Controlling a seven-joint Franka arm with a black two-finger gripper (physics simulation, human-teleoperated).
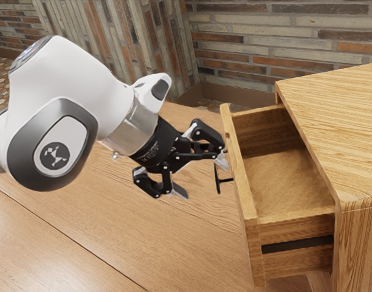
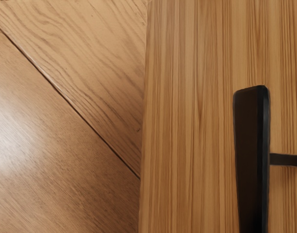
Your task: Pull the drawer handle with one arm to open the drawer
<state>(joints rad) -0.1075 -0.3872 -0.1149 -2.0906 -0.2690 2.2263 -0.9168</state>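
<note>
The drawer [image 1: 237, 159] sits at the centre-right of the exterior view, drawn well out of its cabinet [image 1: 338, 115] so that its bare wooden floor is open to view; by that, the opening looks largely done. The thin black handle [image 1: 217, 180] stands upright on the drawer's front panel, facing the exterior view's left. In the wrist view the same handle [image 2: 250, 160] is a dark bar on a short stem, standing off the panel's grain. The gripper [image 1: 202, 179] is just beside the handle with its fingers spread wide and clamping nothing. The upper fingertip is right by the top of the handle and the panel's edge, though I cannot tell if it touches. That is the main hazard, since I cannot say whether any further pull would draw the drawer out more or simply slide away from the bar. A forward drift of the arm [image 1: 58, 134] toward the exterior view's right would press that fingertip against the panel and push the drawer back in. Closing the fingers from here might catch only the bar's end and skid off. Below lies the wooden table [image 1: 143, 243], near enough for the lower finger to scrape if the hand drops.
</note>
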